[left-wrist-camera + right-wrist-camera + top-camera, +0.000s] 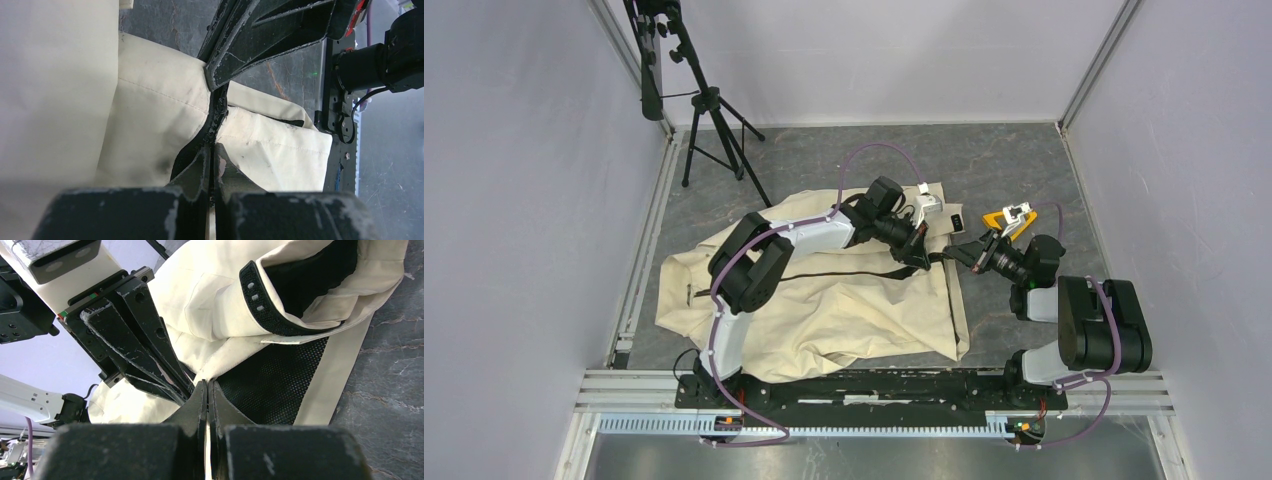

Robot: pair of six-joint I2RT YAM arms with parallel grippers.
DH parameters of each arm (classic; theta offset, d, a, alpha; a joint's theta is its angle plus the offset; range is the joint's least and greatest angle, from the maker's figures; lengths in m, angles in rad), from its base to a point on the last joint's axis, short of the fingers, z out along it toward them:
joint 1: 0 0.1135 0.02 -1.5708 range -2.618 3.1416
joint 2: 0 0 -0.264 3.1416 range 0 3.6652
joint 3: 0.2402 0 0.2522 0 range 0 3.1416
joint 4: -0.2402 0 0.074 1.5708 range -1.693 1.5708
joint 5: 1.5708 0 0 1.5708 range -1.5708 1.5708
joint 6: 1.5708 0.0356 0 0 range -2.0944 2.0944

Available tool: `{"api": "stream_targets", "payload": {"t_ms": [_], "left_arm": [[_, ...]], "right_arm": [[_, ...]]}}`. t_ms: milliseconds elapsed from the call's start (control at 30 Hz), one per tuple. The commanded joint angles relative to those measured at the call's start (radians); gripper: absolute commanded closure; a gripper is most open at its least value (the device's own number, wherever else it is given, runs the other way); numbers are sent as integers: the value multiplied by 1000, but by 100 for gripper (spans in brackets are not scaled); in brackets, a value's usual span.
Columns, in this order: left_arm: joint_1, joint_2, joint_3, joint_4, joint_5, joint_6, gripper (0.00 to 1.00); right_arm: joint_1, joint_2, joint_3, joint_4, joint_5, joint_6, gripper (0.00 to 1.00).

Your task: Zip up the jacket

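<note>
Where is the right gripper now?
In the top view, the right gripper is right of centre, at the right edge of the jacket, close beside the left gripper.

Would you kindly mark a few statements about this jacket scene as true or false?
1. The left gripper is wide open above the jacket. False: it is shut on the jacket's zipper.
2. The right gripper is shut on the jacket. True.
3. The two grippers are far apart. False: they meet close together near the jacket's right edge.
4. A tripod stands at the far left of the table. True.
5. The jacket is black. False: it is cream with a dark zipper.
</note>
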Motion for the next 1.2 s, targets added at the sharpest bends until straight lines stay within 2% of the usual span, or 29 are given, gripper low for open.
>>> {"api": "stream_targets", "payload": {"t_ms": [0,1167], "left_arm": [[-1,-9,6,7,-4,-19,98],[9,-25,-22,50,20,-40,98]], "right_arm": [[2,-23,2,34,-6,-23,100],[15,-27,8,-21,12,-73,100]]}}
